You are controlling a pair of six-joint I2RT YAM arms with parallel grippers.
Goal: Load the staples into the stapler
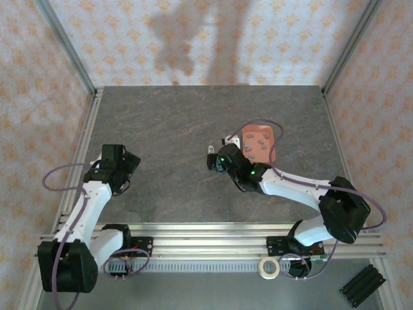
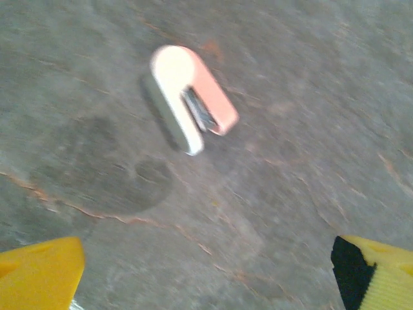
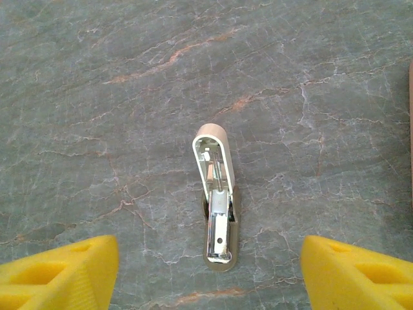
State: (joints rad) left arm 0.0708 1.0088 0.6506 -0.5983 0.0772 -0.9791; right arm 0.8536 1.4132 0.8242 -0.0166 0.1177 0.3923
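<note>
Nearest entry: right gripper (image 3: 210, 279), jaws spread and empty, with the stapler (image 3: 217, 213) lying lid-open just ahead of the fingertips, centred on the gap and silver channel bared; left gripper (image 2: 206, 276) jaws likewise wide, gripping nothing. Farther, off to the right of the right jaws: salmon tray (image 1: 270, 156) carrying the staples (image 1: 260, 137). You should pinch one strip by its sides and lower it in line with the channel. No brand or lettering legible.

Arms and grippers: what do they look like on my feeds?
The left arm and right arm have white links, black joint housings and looping purple cables. Small green lights glow near the right arm's wrist. The left gripper and right gripper have chunky yellow fingers; one left finger has a black face.
</note>
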